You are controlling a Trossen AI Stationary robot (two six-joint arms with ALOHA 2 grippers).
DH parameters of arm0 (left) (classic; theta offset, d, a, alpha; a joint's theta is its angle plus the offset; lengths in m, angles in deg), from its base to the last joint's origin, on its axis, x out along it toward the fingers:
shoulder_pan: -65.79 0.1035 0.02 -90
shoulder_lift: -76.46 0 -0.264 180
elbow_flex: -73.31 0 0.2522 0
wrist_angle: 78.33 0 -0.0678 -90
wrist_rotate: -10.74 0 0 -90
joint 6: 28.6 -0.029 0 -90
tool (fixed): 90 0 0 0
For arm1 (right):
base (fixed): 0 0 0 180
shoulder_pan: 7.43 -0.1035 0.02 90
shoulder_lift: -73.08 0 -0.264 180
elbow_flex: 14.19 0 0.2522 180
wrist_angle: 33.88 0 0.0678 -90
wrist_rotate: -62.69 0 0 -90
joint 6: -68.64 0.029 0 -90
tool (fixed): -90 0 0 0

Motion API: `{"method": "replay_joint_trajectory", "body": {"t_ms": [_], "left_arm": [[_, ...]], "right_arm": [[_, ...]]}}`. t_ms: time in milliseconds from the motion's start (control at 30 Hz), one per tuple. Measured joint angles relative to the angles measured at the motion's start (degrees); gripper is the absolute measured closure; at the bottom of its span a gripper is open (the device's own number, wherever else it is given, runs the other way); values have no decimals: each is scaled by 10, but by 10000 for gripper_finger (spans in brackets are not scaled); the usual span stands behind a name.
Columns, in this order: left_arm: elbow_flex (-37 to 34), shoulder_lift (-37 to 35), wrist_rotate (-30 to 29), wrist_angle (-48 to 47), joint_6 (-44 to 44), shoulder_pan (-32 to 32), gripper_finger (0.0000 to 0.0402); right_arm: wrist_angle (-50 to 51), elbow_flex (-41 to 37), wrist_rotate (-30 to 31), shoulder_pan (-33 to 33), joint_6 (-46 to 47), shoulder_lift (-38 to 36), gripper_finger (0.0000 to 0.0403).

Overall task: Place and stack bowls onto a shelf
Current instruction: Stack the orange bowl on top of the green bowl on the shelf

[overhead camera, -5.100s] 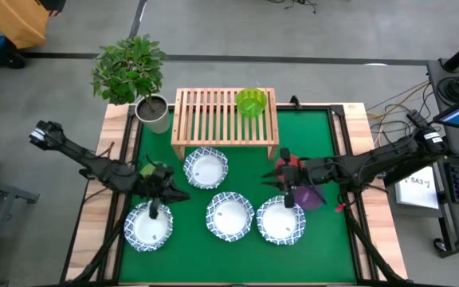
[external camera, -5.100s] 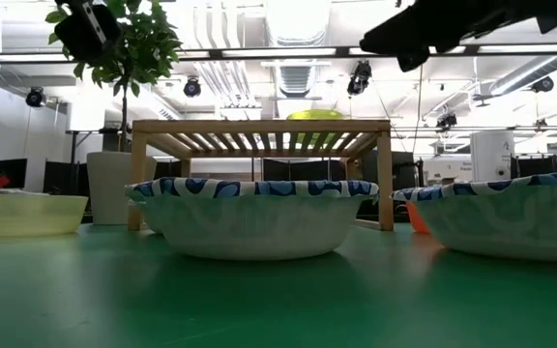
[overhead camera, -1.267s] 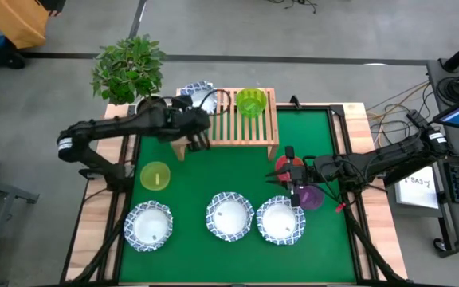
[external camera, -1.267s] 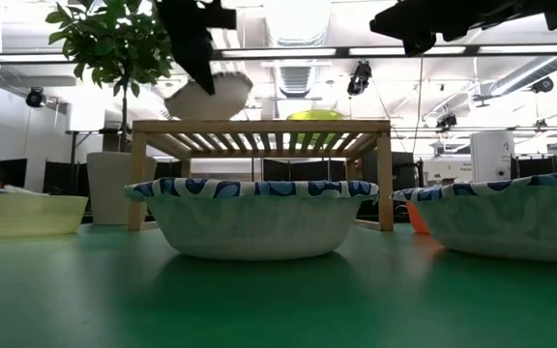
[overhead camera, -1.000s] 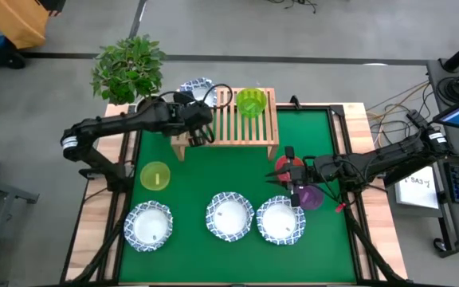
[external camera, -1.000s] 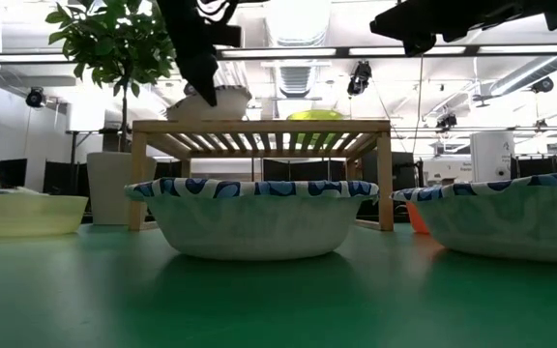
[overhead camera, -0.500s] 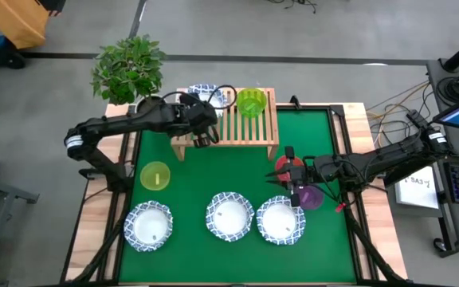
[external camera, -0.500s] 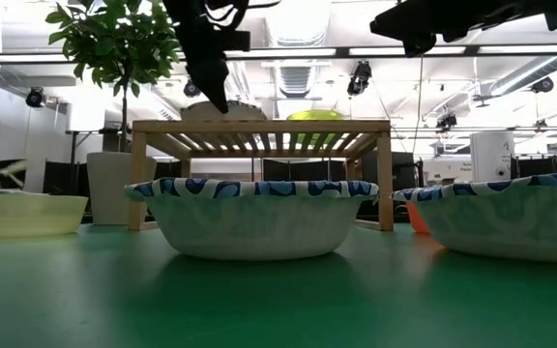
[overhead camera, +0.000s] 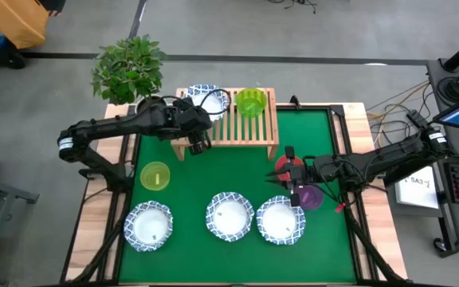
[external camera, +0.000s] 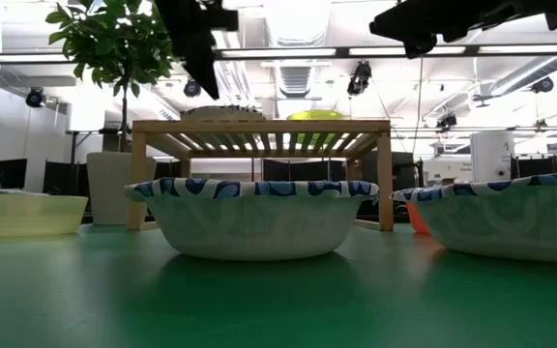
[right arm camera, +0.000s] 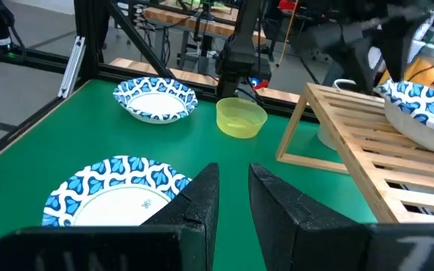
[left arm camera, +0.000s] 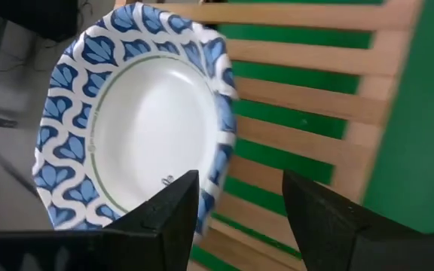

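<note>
A patterned bowl (overhead camera: 208, 98) sits on the shelf (overhead camera: 249, 127) beside a green bowl (overhead camera: 251, 102); the left gripper (overhead camera: 198, 143), fingers apart, hangs nearby. The right gripper (overhead camera: 292, 194), fingers narrow, hovers over the desk (overhead camera: 213, 171).

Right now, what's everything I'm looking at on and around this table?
low light-wood slatted shelf: one, at the table's far edge
white bowls with blue-patterned scalloped rims: four; three in a row on the mat, one on the shelf's left end
small green plastic bowl: one, on the shelf's right part
small yellow plastic bowl: one, left on the mat
small red plastic bowl and small purple plastic bowl: one each, right on the mat
green table mat: one
leafy potted plant: one, left of the shelf
left tool: open, beside the shelved patterned bowl
right tool: nearly closed, above the mat's right side
</note>
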Motion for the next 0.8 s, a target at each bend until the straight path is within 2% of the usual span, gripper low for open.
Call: {"method": "replay_joint_trajectory", "body": {"t_ms": [167, 300, 367, 500, 600, 700, 800], "left_arm": [[0, -31, 44, -2, 42, -33, 226], [-16, -61, 103, 11, 88, -78, 225], [-46, -78, 123, 42, 101, -110, 225], [-135, -114, 124, 141, 133, -180, 225], [-197, -137, 124, 211, 168, -235, 225], [-244, -155, 124, 268, 183, -287, 225], [-275, -166, 121, 297, 186, -328, 225]], "right_arm": [[0, 0, 0, 0, 24, 0, 339], [-1, 0, 0, 0, 91, 0, 339], [-1, 0, -3, -5, 123, 2, 339], [-13, 0, -7, -34, 165, 20, 339], [-11, 6, -4, -51, 230, 37, 339], [28, 33, -2, -59, 311, 58, 339], [117, 80, -2, -59, 390, 86, 339]]}}
